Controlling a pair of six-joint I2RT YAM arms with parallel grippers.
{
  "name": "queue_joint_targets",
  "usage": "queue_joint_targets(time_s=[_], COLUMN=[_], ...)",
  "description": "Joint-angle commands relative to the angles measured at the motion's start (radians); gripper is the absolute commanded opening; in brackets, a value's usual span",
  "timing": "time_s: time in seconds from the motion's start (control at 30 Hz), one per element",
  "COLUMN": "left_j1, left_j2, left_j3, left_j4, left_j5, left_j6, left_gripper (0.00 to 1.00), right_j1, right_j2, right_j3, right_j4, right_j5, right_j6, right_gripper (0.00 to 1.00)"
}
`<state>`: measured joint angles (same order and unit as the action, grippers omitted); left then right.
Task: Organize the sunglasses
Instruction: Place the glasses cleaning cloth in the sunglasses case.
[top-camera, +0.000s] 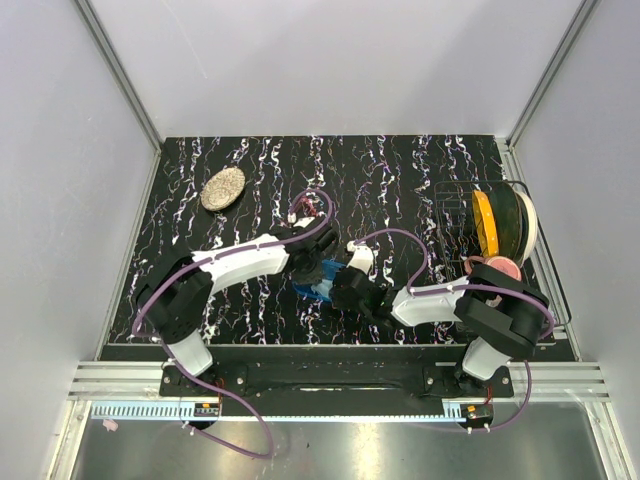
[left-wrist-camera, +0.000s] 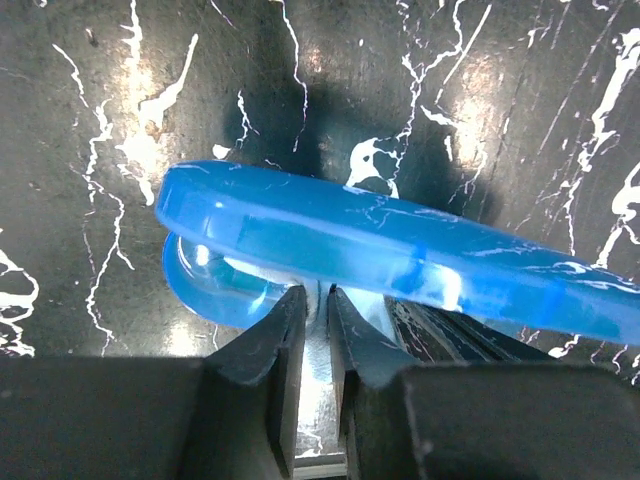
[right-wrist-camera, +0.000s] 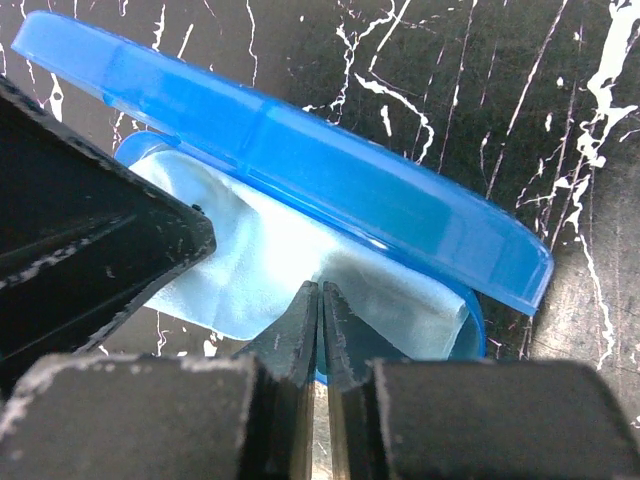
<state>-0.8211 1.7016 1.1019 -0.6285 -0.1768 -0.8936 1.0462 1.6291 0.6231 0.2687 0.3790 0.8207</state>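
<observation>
The glossy blue case (top-camera: 316, 280) lies half open between my two grippers at the table's near middle. In the left wrist view its lid (left-wrist-camera: 400, 250) stands above the lower shell, and my left gripper (left-wrist-camera: 316, 292) is shut on the light blue cloth. In the right wrist view the light blue cloth (right-wrist-camera: 250, 250) lies in the case (right-wrist-camera: 300, 150) and spills over its edge. My right gripper (right-wrist-camera: 320, 287) is shut on the lower shell's rim. The pink-framed sunglasses (top-camera: 309, 207) lie just beyond the left gripper (top-camera: 306, 262). The right gripper (top-camera: 342, 283) sits right of the case.
A beige oval object (top-camera: 223, 188) lies at the back left. A wire rack (top-camera: 455, 215) with yellow and white plates (top-camera: 500, 222) stands at the right edge, a pink round thing (top-camera: 492, 267) in front of it. Purple cables loop over both arms.
</observation>
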Motion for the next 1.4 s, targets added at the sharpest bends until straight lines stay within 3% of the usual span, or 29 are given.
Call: queue_joint_targets(time_s=[0.0, 0.37, 0.5, 0.77, 1.0, 1.37], left_j1=[0.0, 0.0, 0.0, 0.0, -0.001, -0.001], left_j2=[-0.072, -0.155, -0.152, -0.106, -0.034, -0.002], left_j3=[0.061, 0.076, 0.061, -0.008, -0.036, -0.059], left_j4=[-0.049, -0.157, -0.123, 0.05, 0.076, 0.044], left_j5=[-0.053, -0.17, -0.123, -0.035, 0.008, -0.024], left_j6=[0.022, 0.028, 0.044, 0.044, 0.035, 0.031], left_gripper=[0.21, 0.22, 0.26, 0.23, 0.17, 0.17], right_j1=[0.005, 0.006, 0.005, 0.006, 0.006, 0.005], right_j2=[0.081, 0.087, 0.09, 0.103, 0.1, 0.107], right_j3=[-0.045, -0.04, -0.04, -0.031, -0.031, -0.025], right_j4=[-0.235, -0.244, -0.246, -0.252, -0.263, -0.298], right_j5=[-0.042, -0.038, -0.037, -0.037, -0.028, -0.02], right_j6=[-0.003, 0.003, 0.005, 0.006, 0.017, 0.032], right_gripper=[0.11, 0.11, 0.11, 0.11, 0.1, 0.09])
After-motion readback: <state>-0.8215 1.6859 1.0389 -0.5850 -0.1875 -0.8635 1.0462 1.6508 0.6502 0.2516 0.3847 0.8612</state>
